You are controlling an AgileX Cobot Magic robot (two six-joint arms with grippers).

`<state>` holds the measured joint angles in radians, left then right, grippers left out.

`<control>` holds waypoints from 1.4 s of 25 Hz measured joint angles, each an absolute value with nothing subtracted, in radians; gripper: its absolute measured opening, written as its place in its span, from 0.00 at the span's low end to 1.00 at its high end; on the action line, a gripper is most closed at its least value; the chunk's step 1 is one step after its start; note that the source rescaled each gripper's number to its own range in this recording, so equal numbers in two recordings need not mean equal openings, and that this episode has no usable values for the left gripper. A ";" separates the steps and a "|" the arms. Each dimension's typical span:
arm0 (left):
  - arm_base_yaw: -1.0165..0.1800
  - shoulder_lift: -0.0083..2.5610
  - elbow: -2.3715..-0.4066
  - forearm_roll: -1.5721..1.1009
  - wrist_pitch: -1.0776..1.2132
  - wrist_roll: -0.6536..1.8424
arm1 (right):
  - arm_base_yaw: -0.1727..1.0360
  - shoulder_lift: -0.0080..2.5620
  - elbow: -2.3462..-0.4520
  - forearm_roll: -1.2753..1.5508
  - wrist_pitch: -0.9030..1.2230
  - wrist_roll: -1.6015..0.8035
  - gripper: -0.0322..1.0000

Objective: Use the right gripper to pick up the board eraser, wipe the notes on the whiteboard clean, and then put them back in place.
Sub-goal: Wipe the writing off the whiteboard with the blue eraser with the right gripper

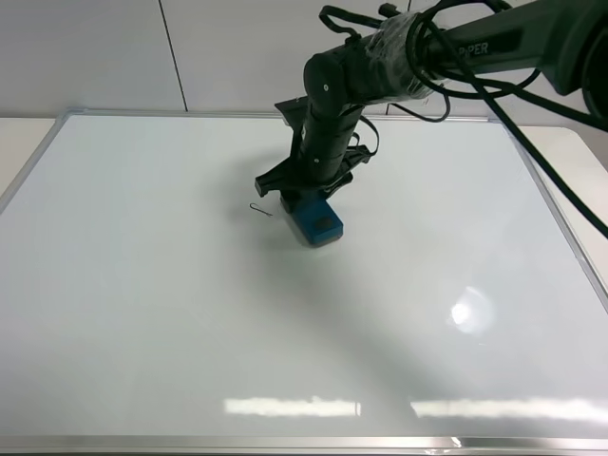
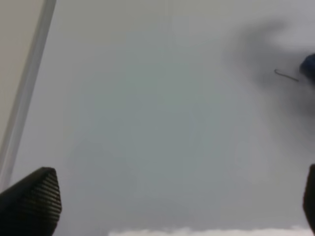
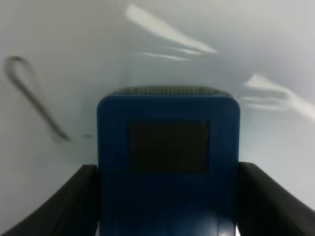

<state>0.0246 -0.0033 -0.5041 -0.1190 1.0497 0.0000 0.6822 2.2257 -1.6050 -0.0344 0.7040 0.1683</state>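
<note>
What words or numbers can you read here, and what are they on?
"PPER": white letters on the black robot arm, its start hidden behind cables.
The thin black marker scribble on the glossy white whiteboard is a hooked stroke, not letters.
The teal-blue block eraser shows no writing.

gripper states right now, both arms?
Left gripper: open, holding nothing.
Right gripper: closed on the board eraser.

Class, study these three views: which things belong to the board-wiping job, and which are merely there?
Belong to the job: right gripper, jaws shut on the board eraser; marker stroke beside the eraser; whiteboard.

Merely there: left gripper, jaws open above bare board; table under the whiteboard; wall behind.
</note>
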 joint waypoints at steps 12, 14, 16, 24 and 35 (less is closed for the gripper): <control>0.025 -0.003 -0.504 -0.119 1.050 0.000 | 0.800 2.339 -1.815 0.033 0.771 0.185 0.04; 0.025 -0.003 -0.504 -0.119 1.050 0.000 | 0.812 2.366 -1.862 0.034 0.787 0.185 0.04; 0.025 -0.003 -0.504 -0.119 1.050 0.000 | 0.816 2.388 -1.910 0.037 0.802 0.188 0.04; 0.025 -0.003 -0.504 -0.119 1.050 0.000 | 0.823 2.409 -1.953 -0.053 0.829 0.264 0.04; 0.025 -0.003 -0.504 -0.119 1.050 0.000 | 0.734 2.411 -1.956 -0.098 0.874 0.305 0.04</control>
<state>0.0246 -0.0033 -0.5041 -0.1190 1.0497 0.0000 0.7337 2.4112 -1.9560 -0.0976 0.8740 0.3055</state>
